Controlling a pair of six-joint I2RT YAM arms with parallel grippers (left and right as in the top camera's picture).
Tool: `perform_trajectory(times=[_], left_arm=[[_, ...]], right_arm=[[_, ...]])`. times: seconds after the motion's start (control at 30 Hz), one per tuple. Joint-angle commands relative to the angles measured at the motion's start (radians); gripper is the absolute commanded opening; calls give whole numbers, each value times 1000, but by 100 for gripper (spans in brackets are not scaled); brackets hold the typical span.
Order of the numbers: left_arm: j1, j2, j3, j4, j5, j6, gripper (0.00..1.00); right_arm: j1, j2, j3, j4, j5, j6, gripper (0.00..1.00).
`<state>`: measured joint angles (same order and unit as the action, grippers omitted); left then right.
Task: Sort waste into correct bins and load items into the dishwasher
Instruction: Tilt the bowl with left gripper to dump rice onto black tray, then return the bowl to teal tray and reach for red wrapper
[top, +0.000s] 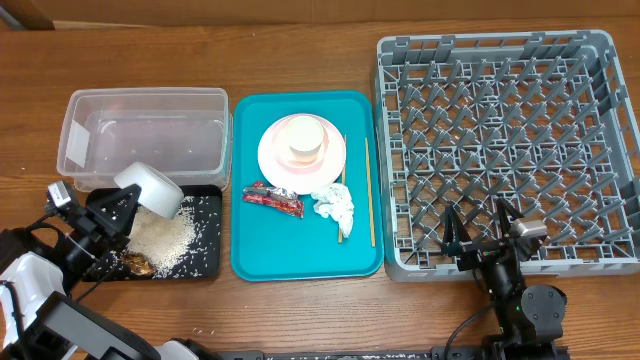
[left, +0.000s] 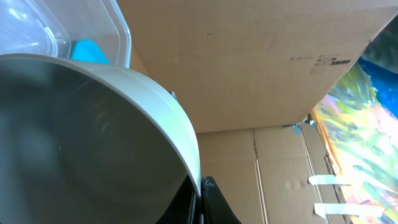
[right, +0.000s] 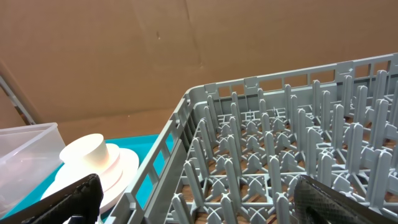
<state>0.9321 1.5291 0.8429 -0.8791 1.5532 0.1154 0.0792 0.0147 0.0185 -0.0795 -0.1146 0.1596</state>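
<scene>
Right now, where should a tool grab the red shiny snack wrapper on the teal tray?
From above, pinch the red shiny snack wrapper across its narrow width near the left end: it lies flat, and its right end crowds the crumpled white paper napkin and pale pink round plate.

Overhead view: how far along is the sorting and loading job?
Done: the rice lies dumped on the black tray. In hand: the left gripper holds the small bowl tilted over it; the right gripper is open. Left: wrapper, napkin, chopsticks and plate stack sit on the teal tray; the dish rack is empty.
</scene>
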Motion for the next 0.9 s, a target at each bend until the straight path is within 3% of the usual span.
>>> perform_trajectory(times=[0.0, 0.23, 0.5, 0.7, 0.87], left_arm=[[8, 4, -3, -6, 29, 26, 4], [-1, -5, -2, -84, 20, 31, 4], [-75, -100, 16, -158, -180, 21, 4], [-199, -212, 47, -156, -340, -80, 4], [-396, -316, 64, -131, -554, -218, 4]], right_arm=[[5, -12, -10, 4, 10, -3, 100], [5, -12, -10, 4, 10, -3, 100], [5, -12, -10, 4, 10, -3, 100], [5, -12, -10, 4, 10, -3, 100], [5, -12, -10, 5, 10, -3, 100]])
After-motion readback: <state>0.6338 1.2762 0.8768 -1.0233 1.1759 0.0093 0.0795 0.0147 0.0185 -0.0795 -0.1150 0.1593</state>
